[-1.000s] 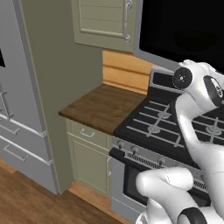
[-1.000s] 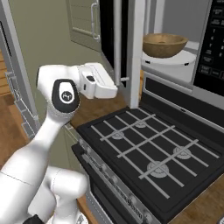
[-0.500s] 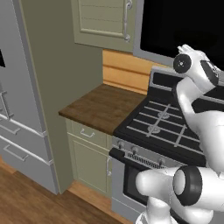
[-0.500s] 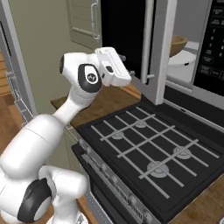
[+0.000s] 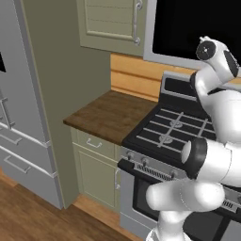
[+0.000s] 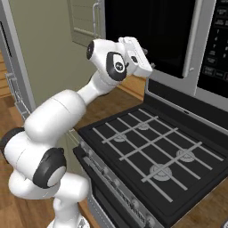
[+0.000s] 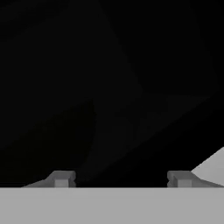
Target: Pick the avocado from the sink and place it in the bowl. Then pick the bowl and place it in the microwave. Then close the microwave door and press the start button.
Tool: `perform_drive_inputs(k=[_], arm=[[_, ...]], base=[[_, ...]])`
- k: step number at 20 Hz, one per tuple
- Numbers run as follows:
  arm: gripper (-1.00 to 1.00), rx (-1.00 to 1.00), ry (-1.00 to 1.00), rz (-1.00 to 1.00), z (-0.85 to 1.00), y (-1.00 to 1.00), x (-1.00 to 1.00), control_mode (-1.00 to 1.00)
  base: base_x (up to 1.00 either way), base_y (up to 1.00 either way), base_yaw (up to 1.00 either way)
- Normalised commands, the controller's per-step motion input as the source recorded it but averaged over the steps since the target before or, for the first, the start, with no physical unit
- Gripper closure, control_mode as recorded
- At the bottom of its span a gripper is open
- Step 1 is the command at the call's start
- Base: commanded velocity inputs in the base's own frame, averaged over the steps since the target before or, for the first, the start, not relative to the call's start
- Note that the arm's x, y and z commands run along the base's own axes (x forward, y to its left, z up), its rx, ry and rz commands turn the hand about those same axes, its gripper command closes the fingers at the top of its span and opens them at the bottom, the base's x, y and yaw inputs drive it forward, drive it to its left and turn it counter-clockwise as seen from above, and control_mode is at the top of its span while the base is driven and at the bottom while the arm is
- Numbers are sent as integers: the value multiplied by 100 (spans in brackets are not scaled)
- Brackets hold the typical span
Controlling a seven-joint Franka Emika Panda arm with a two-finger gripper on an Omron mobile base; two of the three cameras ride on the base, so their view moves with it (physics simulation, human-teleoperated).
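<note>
End effector (image 7: pixel 120 177) — spread — against microwave door (image 6: pixel 151 35)

The microwave door (image 6: pixel 151 31) hangs above the stove (image 6: pixel 156 151), behind the burners. The gripper (image 6: pixel 151 67) sits right against the door, above the stove's back left corner. A counter (image 5: pixel 110 115) lies left of the stove, a cabinet (image 5: pixel 115 21) above it, and a fridge (image 5: pixel 21 103) stands further left.

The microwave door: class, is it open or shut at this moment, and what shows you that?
Shut. In the right base view the microwave door lies flat across the front, its bar handle beside the control strip, no interior visible, gripper against the black window.
</note>
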Motion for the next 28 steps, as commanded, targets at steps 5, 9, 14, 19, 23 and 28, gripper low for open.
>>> perform_drive_inputs(k=[5, 9, 14, 19, 23, 28], arm=[[-100, 2, -1, 0, 0, -38, 72, -100], [-100, 0, 0, 0, 1, -9, 25, -100], [-100, -3, 0, 0, 25, 7, -77, -100], [-100, -3, -2, 6, 2, 28, -96, -100], [-100, -6, 0, 9, 19, 20, -100, -100], [-100, -16, 0, 11, 27, 14, -96, -100]], base=[[0, 0, 0], [0, 0, 0], [0, 0, 0], [0, 0, 0], [0, 0, 0], [0, 0, 0]])
